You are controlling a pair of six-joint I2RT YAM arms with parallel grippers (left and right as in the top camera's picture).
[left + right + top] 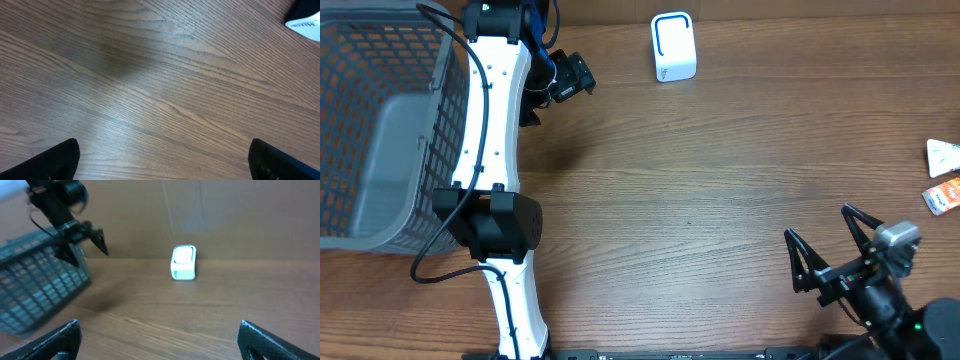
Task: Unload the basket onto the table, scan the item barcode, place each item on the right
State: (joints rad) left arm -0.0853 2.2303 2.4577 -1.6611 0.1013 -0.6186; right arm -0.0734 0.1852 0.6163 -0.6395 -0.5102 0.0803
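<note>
On the wooden tabletop (720,180), seen from overhead, a grey plastic mesh basket (380,130) is sitting at the left edge. A small white box-shaped scanner with a blue-outlined window (673,47) is standing at the far edge. The white-shelled left arm (495,130) is reaching along the basket's right side, and its black left gripper (534,103) is hanging near the far-left corner, well apart from the scanner. Two flat packets are lying at the right edge, a white triangular packet (943,157) and, just nearer, an orange packet (944,196). The black right gripper (830,245) is hovering near the near-right corner, its jaws spread wide with nothing between them, apart from both packets.

Through the left wrist camera, the left gripper (165,165) is showing two black fingertips (60,160) at the bottom corners, spread wide over bare wood. A white object with blue lettering (306,24) is peeking in at the top right corner; what it is cannot be told.

Through the right wrist camera, the right gripper (160,342) is holding its jaws wide apart and pointing across the wood at the scanner (183,262), which is standing before a brown wall (240,215). The basket (40,290) and left gripper (85,230) are showing blurred at the left.
</note>
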